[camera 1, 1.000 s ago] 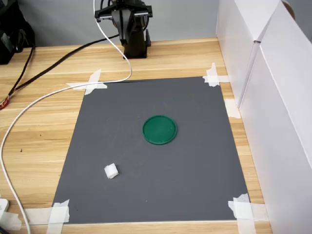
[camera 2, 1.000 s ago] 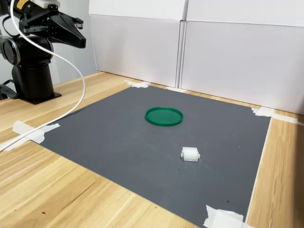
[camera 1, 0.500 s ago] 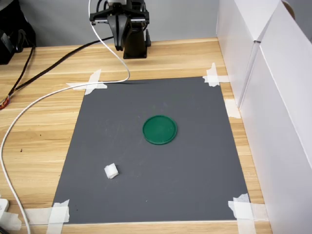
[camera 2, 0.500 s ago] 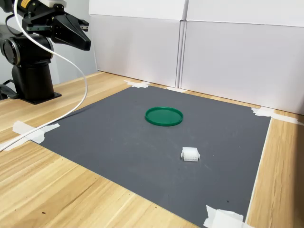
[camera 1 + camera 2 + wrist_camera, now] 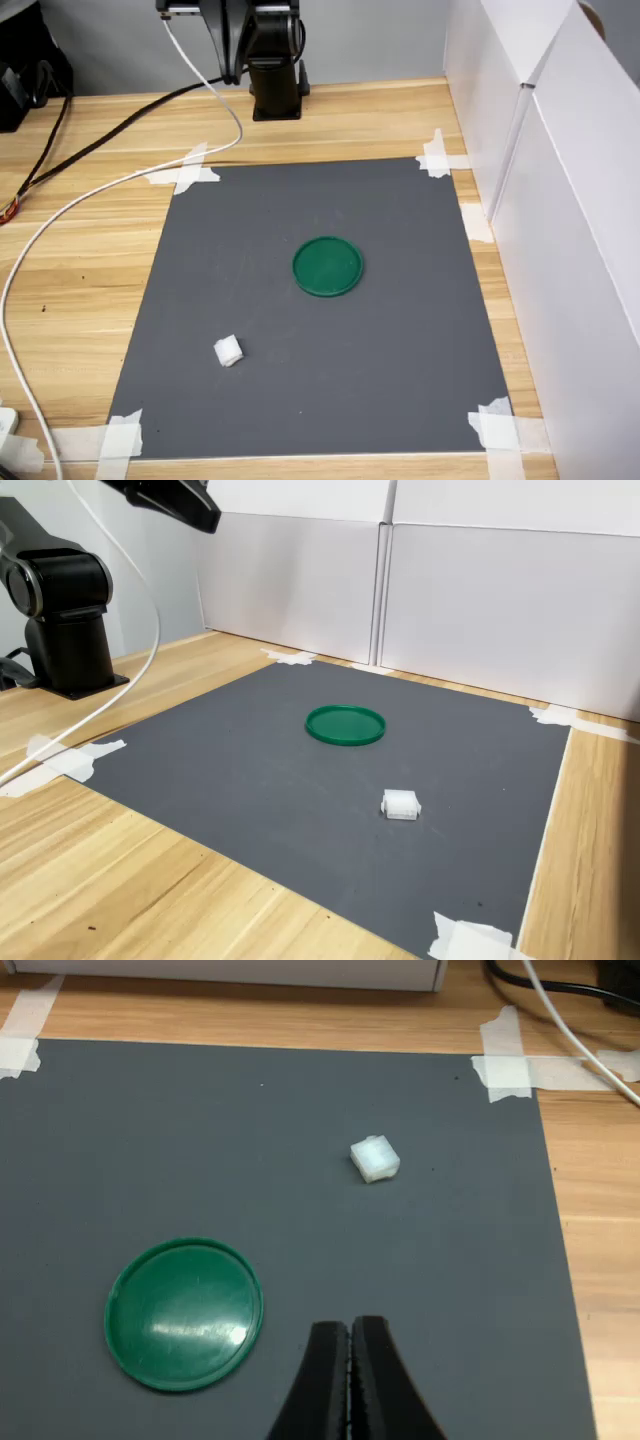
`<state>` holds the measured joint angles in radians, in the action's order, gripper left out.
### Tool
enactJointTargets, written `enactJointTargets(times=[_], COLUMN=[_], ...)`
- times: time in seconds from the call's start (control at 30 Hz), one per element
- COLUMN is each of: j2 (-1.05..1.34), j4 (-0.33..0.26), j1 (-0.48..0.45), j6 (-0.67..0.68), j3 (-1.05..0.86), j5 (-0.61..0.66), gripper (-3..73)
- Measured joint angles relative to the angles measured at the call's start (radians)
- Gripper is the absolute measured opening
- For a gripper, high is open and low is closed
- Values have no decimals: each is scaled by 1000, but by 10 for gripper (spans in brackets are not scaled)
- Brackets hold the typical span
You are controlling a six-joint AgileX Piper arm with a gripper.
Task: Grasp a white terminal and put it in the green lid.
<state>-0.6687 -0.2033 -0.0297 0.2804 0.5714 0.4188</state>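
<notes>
A tiny white terminal [image 5: 228,351] [image 5: 401,804] [image 5: 375,1158] lies alone on the dark grey mat [image 5: 300,330], toward the first exterior view's lower left. The round green lid [image 5: 328,266] [image 5: 345,724] [image 5: 185,1312] rests flat near the mat's middle, with nothing in it. My gripper [image 5: 350,1327] is shut, its black fingers [image 5: 325,1380] pressed together with nothing between them. It hangs high above the mat's far side, at the second exterior view's top left [image 5: 205,518], far from both the terminal and the lid.
The arm's black base [image 5: 275,90] [image 5: 65,630] stands on the wooden table behind the mat. A white cable [image 5: 60,225] and black cables [image 5: 90,130] trail off to the first exterior view's left. White panels [image 5: 560,200] wall the first exterior view's right. White tape strips [image 5: 500,428] hold the mat's corners.
The gripper has risen and swung toward the first exterior view's left, nearly leaving the second exterior view's top. The white cable shifted with it. Terminal and lid have not moved.
</notes>
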Motion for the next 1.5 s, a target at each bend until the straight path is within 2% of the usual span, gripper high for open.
enactJointTargets(times=[0.37, 0.6, 0.77, 0.93, 1.27, 1.4, 1.5], j2=[-274, -436, -564, -661, -843, -921, -977], j4=[23, 91, 133, 136, 119, 114, 81], j1=[0, 0, 0, 0, 0, -2, -23], j6=[1, 45, 76, 94, 429, 516, 550], j3=[280, 426, 531, 624, 790, 842, 851], j5=[184, 347, 368, 319, 444, 558, 595], gripper=[-15, -15, -15, -16, -16, -16, -8])
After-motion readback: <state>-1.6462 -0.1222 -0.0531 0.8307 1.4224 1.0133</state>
